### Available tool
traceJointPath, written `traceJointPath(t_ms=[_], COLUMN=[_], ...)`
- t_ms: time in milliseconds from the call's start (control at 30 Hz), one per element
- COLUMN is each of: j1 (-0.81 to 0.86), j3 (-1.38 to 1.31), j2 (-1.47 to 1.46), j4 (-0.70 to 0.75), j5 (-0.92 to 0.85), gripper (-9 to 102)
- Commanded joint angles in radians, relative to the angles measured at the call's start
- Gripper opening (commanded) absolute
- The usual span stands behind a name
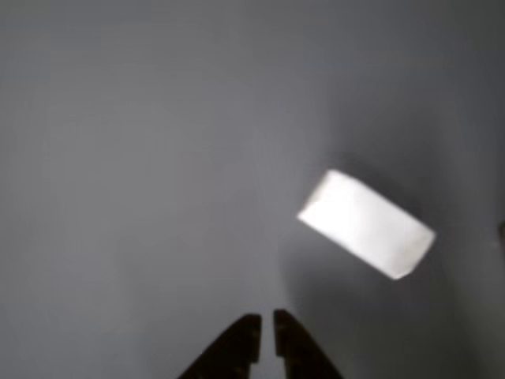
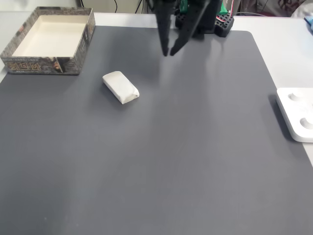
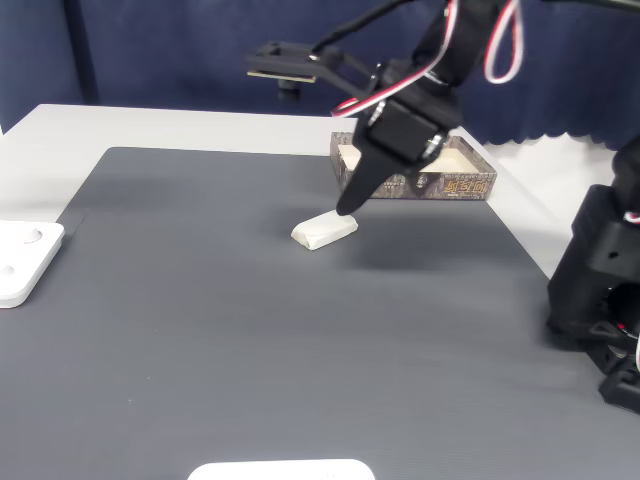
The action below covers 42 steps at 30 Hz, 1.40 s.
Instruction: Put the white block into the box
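Note:
The white block (image 2: 121, 87) lies flat and slantwise on the dark grey mat, free of any grip. In the other view the white block (image 1: 367, 225) sits up and to the right of my gripper (image 1: 267, 324), whose black fingertips stand almost together with nothing between them. In a fixed view my gripper (image 2: 169, 53) hangs above the mat, right of the block and apart from it. In another fixed view my gripper (image 3: 345, 208) points down above the mat, in front and to the right of the block (image 3: 324, 231). The box (image 2: 41, 65) stands empty at the mat's far left corner; the box (image 3: 455, 186) is behind the arm.
A flat white device (image 2: 296, 112) with round knobs lies at the mat's right edge, seen as the device (image 3: 20, 262) at the left in another fixed view. The arm's black base (image 3: 600, 290) stands at the right. A white object (image 3: 280, 470) pokes in at the bottom.

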Motion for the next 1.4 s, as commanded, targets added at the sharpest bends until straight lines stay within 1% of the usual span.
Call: traceJointPath(t_ms=[0,133,333,633,1033,1267,1367], j1=[0.081,0.124,0.141,0.216,0.244,0.242,0.235], j3=[-0.124,-0.179,-0.235,-0.331,-0.414,-0.417,-0.408], j2=[-0.075,-0.167,-0.288,-0.362,-0.451,-0.462,-0.459], j4=[0.012,0.028,0.046,0.049,0.054,0.061,0.064], j5=[0.023,0.072,0.16,0.327,0.382,0.371,0.4], gripper=[-2,-2,-2,-2,-2,-2,-2])
